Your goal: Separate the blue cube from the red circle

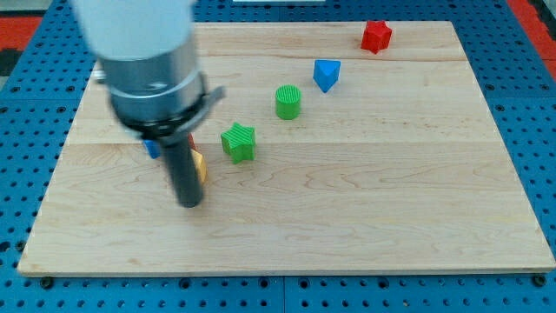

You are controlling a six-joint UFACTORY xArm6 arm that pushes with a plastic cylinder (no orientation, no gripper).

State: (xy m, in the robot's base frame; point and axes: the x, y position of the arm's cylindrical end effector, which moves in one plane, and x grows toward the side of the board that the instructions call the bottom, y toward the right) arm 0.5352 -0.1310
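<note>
My tip (189, 203) rests on the wooden board at the view's left, below the arm's grey body. Only a small corner of the blue cube (152, 149) shows, at the left of the rod just under the arm's body. A thin red sliver (191, 139), probably the red circle, shows at the rod's right, mostly hidden by the arm. The two lie close together, with the rod in front of them. My tip is below both, toward the view's bottom.
A yellow block (201, 165) touches the rod's right side. A green star (238, 142), a green cylinder (288, 102), a blue wedge-like block (326, 75) and a red star (376, 36) run diagonally toward the view's top right. The wooden board (365, 217) sits on a blue pegboard.
</note>
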